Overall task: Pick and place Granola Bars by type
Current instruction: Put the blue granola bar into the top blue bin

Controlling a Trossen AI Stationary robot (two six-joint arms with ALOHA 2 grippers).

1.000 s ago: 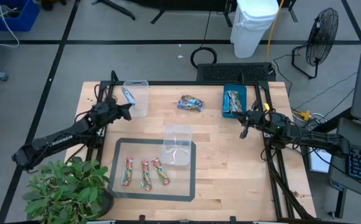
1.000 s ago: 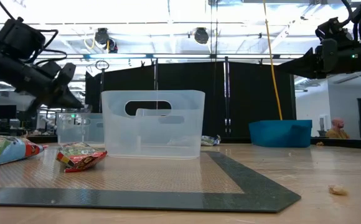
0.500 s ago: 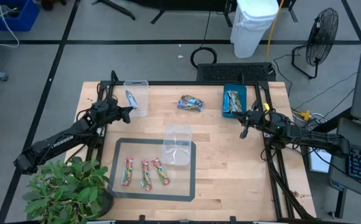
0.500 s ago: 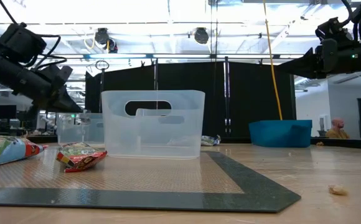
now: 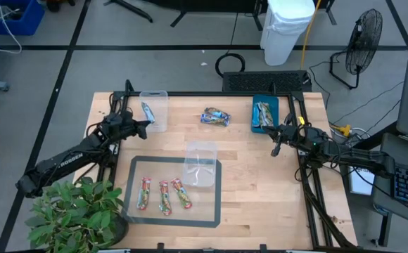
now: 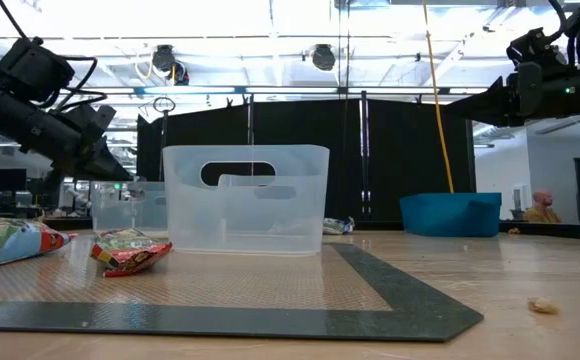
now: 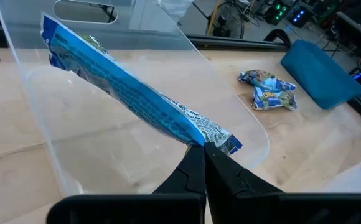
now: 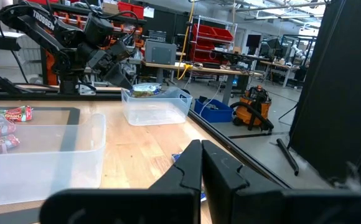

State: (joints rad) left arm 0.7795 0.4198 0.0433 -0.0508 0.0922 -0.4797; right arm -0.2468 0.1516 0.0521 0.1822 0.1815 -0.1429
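Gripping blue bar (image 7: 131,99), left claw (image 7: 203,149)

Low view: one red bar (image 6: 5,243) is cut off at the edge; the teal tray (image 6: 450,213) apparently hides its contents.

I see grey floor with black tape lines (image 5: 70,56), a white bin (image 5: 286,28), a fan (image 5: 364,35), and bright ceiling lights.

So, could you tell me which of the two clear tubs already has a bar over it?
The clear tub at the table's far left: the left gripper holds a blue bar over it.
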